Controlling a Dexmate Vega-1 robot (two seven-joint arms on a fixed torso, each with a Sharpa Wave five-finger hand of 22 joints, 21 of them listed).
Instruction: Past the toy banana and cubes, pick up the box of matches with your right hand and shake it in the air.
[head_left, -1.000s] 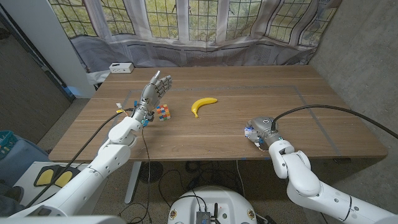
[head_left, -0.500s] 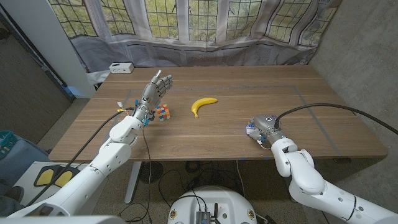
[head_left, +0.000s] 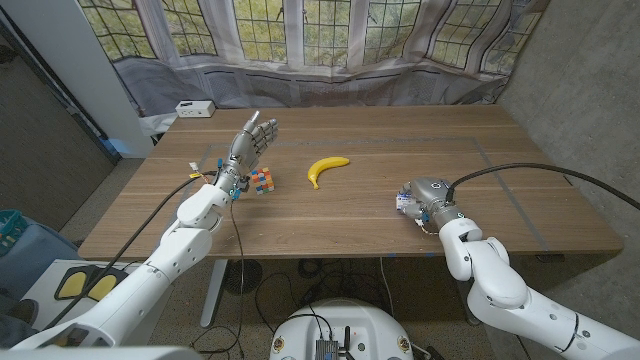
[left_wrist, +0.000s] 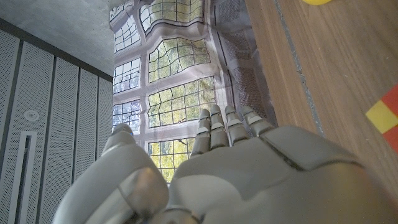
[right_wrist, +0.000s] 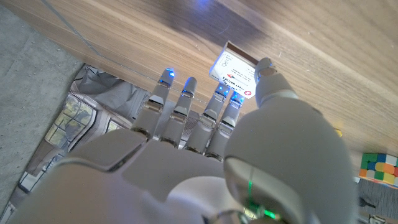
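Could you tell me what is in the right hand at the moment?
The box of matches is held in the right hand, just above the table.

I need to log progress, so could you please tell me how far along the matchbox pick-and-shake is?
Done: the right hand has reached the box of matches, past the toy banana and cube.
In hand: its fingers are at the box, which is held just off the table.
Left: lifting it and shaking it in the air. The left hand hovers open.
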